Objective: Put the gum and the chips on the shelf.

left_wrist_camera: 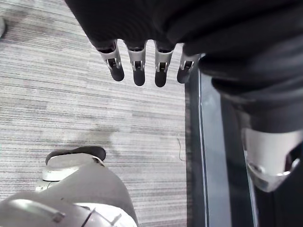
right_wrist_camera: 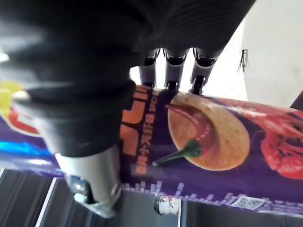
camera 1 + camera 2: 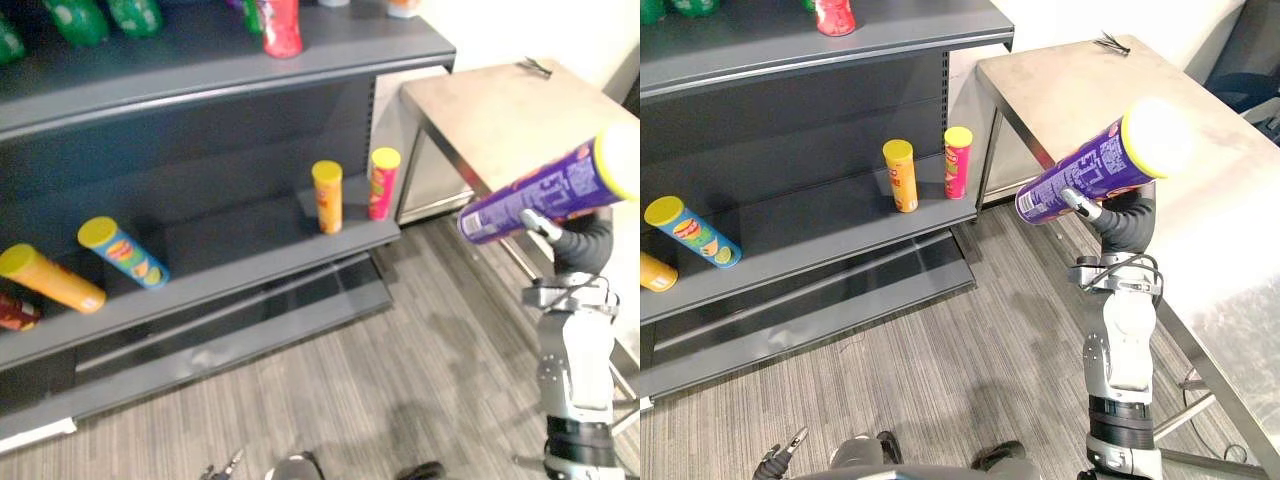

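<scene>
Item 1: chips can, purple with a yellow lid. Its label is showing a round chip and a red chili pepper; the print is too blurred to read. The right hand is holding it tilted in the air beside the desk, fingers curling round the can, well apart from the shelf.

Item 2: left hand, hanging over the floor with fingers straight and holding nothing.

Item 3: the middle shelf is carrying an orange can and a pink can standing upright near each other. A blue can and another orange can are standing upright further left.

Item 4: the top board is holding a red can and green bottles.

Surroundings: a steel desk and grey striped carpet.
</scene>
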`<state>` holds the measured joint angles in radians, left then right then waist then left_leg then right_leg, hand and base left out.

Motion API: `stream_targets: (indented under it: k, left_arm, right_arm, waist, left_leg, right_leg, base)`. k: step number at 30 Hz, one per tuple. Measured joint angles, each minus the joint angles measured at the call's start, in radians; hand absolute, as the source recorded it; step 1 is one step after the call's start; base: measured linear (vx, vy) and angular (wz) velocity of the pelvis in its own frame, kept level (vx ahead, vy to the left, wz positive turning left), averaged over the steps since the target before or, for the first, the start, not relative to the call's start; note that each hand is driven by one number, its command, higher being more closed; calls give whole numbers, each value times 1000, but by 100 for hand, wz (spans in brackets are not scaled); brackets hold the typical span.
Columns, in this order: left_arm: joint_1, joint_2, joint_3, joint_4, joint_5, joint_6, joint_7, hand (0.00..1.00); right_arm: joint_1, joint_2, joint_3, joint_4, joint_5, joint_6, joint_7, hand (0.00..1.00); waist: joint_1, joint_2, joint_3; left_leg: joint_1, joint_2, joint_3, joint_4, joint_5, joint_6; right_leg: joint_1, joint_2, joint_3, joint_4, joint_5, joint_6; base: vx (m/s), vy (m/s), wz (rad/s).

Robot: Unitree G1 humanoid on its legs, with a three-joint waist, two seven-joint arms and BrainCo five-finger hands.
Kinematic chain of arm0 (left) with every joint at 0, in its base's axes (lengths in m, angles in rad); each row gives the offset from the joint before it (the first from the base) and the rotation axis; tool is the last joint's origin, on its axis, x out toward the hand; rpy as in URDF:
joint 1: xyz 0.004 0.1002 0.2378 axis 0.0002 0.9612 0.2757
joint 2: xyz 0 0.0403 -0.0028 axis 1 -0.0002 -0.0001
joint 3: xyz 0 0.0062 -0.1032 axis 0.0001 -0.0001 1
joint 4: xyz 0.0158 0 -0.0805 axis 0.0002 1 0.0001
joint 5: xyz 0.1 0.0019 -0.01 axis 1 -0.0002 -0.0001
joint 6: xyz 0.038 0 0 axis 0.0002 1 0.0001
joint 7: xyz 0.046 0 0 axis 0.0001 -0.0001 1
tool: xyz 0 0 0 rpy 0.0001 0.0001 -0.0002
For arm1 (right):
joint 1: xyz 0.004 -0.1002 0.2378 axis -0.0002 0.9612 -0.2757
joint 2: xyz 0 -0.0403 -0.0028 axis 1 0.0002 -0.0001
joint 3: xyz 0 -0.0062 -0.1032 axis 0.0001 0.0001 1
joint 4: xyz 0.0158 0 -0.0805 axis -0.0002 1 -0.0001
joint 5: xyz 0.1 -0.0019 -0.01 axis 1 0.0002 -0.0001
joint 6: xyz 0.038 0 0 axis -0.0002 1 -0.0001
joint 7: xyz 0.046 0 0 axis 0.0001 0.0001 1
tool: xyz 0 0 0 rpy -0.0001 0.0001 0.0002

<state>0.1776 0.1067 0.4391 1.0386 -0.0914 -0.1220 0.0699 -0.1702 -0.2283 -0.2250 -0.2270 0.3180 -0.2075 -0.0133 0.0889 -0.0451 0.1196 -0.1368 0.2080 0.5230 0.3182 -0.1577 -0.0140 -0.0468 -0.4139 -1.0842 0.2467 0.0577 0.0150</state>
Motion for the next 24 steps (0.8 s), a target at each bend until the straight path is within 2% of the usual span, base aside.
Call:
stream_targets:
  k: [5,9,10,12,13,14,16,18,19,20,21,22,24]
  left_arm:
    - [0,-27,1,3,24,0,-3,0]
    - [1,-25,2,-1,24,0,-6,0]
    - [1,-24,1,-4,23,-1,-7,0]
    - [3,-20,-3,-5,18,0,-7,0]
    - [6,-7,-24,-9,15,-1,-5,0]
    - [5,12,-51,-11,14,-1,-4,0]
    - [4,35,-50,-11,-16,-1,-1,0]
    - [3,45,-50,-10,-24,-1,3,0]
    - [2,45,-50,-9,-24,-1,4,0]
    - [1,47,-50,-8,-24,-1,4,0]
    - [5,41,-49,-6,-24,-1,4,0]
    - [6,33,-44,-5,-24,-1,4,0]
    - [7,10,-38,-3,-24,0,3,0]
  right_arm:
    - [0,1,24,7,-2,0,0,100]
    - [-3,2,85,8,-2,2,9,100]
    - [-3,1,92,7,-2,3,15,100]
    - [5,3,105,6,-2,4,21,100]
    - [21,3,109,2,-2,3,26,100]
    - [40,5,116,0,-2,4,42,100]
    - [74,16,120,-16,-1,5,49,100]
    - [110,18,120,-52,0,4,51,100]
    - [132,18,116,-73,1,4,51,100]
    - [145,18,111,-82,3,3,51,100]
    - [151,24,110,-85,10,3,52,100]
    - [150,30,108,-88,14,3,52,100]
    - [153,36,106,-91,15,3,52,100]
  waist:
    - [2,-5,12]
    - [33,-6,37]
    - [32,-7,38]
    - [24,-5,56]
    - [17,1,61]
    - [9,-2,65]
    - [-9,-15,70]
    - [-23,-26,73]
    - [-35,-34,74]
    - [-43,-31,76]
    - [-39,-24,77]
    - [-22,-24,76]
    - [-8,-24,77]
  left_leg:
    - [-23,-3,-43,-16,-5,-7]
    - [-43,19,-63,45,-73,-16]
    - [-71,14,-89,65,-88,-6]
    - [-67,-16,-137,76,-109,7]
    - [-64,-40,-183,75,-104,19]
    - [-71,-52,-238,63,-91,33]
    - [-66,-91,-309,39,-72,39]
    - [-63,-131,-360,35,-59,34]
    - [-68,-159,-403,49,-50,30]
    - [-73,-165,-429,61,-53,25]
    - [-83,-165,-455,73,-54,16]
    - [-97,-157,-458,70,-48,6]
    - [-109,-144,-460,56,-37,-11]
  right_leg:
    - [2,9,-1,-1,0,0]
    - [19,22,1,0,0,0]
    - [20,10,28,14,2,3]
    - [-3,-35,220,110,13,-5]
    - [-77,-36,458,211,-5,-44]
    - [-125,49,704,237,-101,8]
    - [-140,139,881,221,-171,32]
    - [-160,181,955,201,-190,31]
    - [-156,193,986,174,-192,40]
    - [-139,191,986,169,-203,60]
    - [-108,200,975,132,-216,84]
    - [-102,211,971,95,-221,93]
    - [-94,231,967,41,-219,96]
  base:
    - [-61,27,21]
    - [-101,84,12]
    - [-168,116,52]
    - [-95,109,75]
    - [-15,79,99]
    - [2,47,106]
    - [7,-41,117]
    - [41,-86,136]
    - [89,-139,140]
    - [96,-129,113]
    - [117,-161,57]
    - [84,-132,26]
    - [70,-143,-2]
